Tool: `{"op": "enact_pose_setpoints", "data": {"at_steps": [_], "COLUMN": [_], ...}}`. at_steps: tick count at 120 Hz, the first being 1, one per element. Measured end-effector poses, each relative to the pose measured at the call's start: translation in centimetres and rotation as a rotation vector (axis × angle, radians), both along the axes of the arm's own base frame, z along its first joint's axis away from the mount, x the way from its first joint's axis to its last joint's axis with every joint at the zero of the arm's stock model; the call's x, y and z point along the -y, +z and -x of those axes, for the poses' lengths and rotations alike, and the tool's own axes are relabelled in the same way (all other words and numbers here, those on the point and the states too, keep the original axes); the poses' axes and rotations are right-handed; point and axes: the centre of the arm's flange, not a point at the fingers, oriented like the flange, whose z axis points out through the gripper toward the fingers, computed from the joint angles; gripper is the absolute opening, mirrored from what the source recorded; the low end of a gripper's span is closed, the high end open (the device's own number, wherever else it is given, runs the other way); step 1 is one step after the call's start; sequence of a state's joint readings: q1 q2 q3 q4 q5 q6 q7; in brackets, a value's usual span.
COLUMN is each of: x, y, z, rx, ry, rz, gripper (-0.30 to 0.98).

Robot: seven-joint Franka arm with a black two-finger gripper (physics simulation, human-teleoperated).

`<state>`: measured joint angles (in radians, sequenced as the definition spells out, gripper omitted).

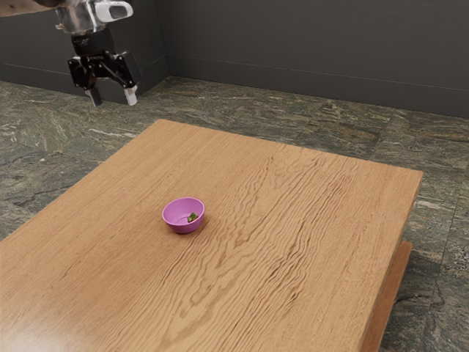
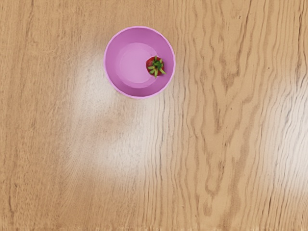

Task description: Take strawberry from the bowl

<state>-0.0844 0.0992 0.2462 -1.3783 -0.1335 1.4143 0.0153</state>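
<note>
From where I stand, the hand [image 1: 113,100] is up high with its two fingers spread and nothing between them. The bowl [image 1: 183,228] sits on the table [image 1: 293,220], below the hand and out ahead of it, well apart. The strawberry [image 2: 155,66] lies inside, off to one side near the wall, its green leaves [image 2: 157,68] turned up toward the hand; whether it touches the wall I can't tell. That crowding is what would worry me. A finger needs room between berry and wall, and if the hand came down over the bowl's middle instead of over the berry, one finger could land on top of the fruit, or the other could catch the rim and tip or shove the light-looking bowl. Closing too high might pinch only leaves, and the berry would likely slip out on the lift. Being small and rounded, it could also roll away from an uneven squeeze, and too hard a press downward would jam the fingertips on the bowl's floor. Nothing has been taken out yet; the whole reach lies ahead.
</note>
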Motion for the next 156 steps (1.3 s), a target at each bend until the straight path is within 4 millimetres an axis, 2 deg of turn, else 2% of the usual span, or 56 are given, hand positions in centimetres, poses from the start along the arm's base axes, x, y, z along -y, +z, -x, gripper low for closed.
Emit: {"op": "enact_pose_setpoints", "data": {"at_steps": [7,13,24,33,39,48,53,59,83,96,108,141,156], "x": [-0.1,0.4,2.4,3.0,2.9,2.6,2.5,2.4,2.5,2.6,2.5,1.5,0.9], "y": [-0.7,-2.5,-9.7,-15.5,-19.2,-25.1,-27.3,-29.1,-31.9,-33.4,-34.3,-35.4,-36.9], "z": [-0.1,-1.6,-8.0,-10.9,-11.5,-11.0,-11.0,-11.3,-12.5,-12.5,-12.2,-12.2,-12.2], "rx": [-0.002,-0.008,-0.052,-0.079,-0.096,-0.129,-0.127,-0.112,-0.044,-0.041,-0.045,-0.037,-0.048], "ry": [-0.006,-0.016,-0.042,-0.054,-0.055,-0.042,-0.035,-0.029,-0.017,-0.008,-0.003,0.0,0.006], "rz": [-0.021,-0.023,-0.019,-0.005,0.012,0.047,0.061,0.071,0.109,0.136,0.149,0.154,0.154], "gripper": [0.69,0.69,0.68,0.68,0.67,0.63,0.61,0.59,0.43,0.37,0.34,0.29,0.28]}}
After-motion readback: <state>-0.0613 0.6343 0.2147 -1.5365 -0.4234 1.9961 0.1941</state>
